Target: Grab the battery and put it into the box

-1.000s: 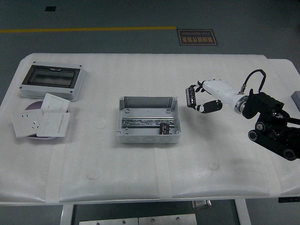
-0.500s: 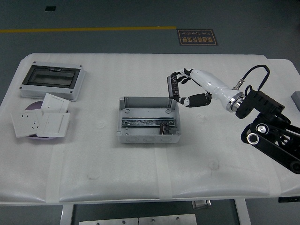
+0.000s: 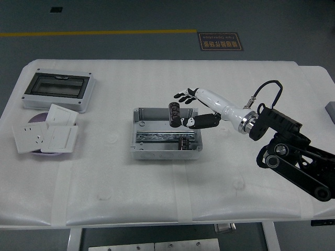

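1. Only one view is given, the head view: it looks forward and down from high on the robot's side.
2. The white table (image 3: pixel 157 198) fills most of the frame, its near edge at the bottom and grey floor (image 3: pixel 131 15) beyond its far edge.
3. The distance is moderate; the right arm (image 3: pixel 293 157) enters from the right.

The box (image 3: pixel 166 134) is open on top; a small dark part (image 3: pixel 183 143) sits near its right end, and the worktop (image 3: pixel 157 193) around lies bare.
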`<action>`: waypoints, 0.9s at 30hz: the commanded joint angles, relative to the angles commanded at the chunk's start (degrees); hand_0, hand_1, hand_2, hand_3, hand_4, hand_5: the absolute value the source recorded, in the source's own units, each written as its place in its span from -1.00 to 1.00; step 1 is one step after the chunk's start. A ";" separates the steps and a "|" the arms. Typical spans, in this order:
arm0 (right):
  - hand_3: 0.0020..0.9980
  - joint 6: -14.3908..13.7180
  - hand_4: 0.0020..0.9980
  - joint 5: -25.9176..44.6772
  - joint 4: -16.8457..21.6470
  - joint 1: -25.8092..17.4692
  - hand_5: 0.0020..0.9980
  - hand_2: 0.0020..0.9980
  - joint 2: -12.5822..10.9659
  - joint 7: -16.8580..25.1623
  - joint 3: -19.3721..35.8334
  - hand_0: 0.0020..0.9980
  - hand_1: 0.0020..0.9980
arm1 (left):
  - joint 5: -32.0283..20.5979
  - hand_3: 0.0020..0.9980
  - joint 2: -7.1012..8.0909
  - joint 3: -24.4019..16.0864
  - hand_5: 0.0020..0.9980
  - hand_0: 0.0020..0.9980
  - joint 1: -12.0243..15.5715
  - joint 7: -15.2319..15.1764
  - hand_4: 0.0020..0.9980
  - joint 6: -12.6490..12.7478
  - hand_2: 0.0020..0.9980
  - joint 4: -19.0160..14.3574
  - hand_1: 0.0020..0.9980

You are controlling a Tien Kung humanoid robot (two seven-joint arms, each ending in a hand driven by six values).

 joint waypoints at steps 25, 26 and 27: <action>0.76 -4.42 0.78 3.94 -2.42 -6.61 -0.06 0.60 -8.44 4.65 29.25 0.73 0.53 | 0.18 0.28 0.11 -0.52 -0.47 0.32 0.25 0.34 0.34 -0.04 0.15 0.00 0.33; 0.76 -4.54 0.78 4.14 -3.06 -6.94 -0.06 0.60 -8.46 4.84 30.62 0.73 0.53 | 0.19 0.28 0.15 -0.53 -0.47 0.32 0.24 0.34 0.34 -0.03 0.15 0.00 0.33; 0.76 -4.66 0.78 4.32 -3.62 -7.24 -0.06 0.60 -8.44 5.00 31.73 0.73 0.53 | 0.19 0.28 0.19 -0.53 -0.47 0.32 0.22 0.33 0.34 -0.01 0.15 0.00 0.33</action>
